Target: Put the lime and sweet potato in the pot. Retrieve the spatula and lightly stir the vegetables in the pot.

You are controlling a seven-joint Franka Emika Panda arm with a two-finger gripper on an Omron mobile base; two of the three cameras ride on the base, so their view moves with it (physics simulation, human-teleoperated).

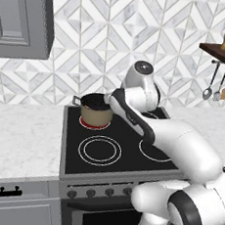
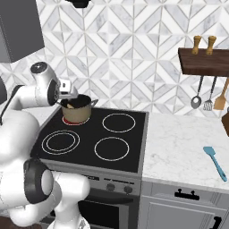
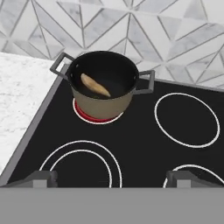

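Fingertips (image 3: 41, 178) spread wide at the near edge of the hand view, holding nothing; gripper (image 3: 109, 181) empty above the stove (image 3: 144, 144). Beyond, pot (image 3: 103, 89) on the glowing red back-left burner, 1 tan sweet potato (image 3: 95, 85) lying inside. Lime not made out in the pot; too dark to tell. Far right, blue spatula (image 2: 215, 162) flat on the counter (image 2: 179, 147), well apart from the pot. Judged: sweet potato done, lime uncertain, spatula fetch and stir both left.

Matt tan pot (image 3: 103, 103) with dull grey metal handles; glossy black glass stovetop (image 3: 144, 135); veined marble counter (image 2: 188, 147).
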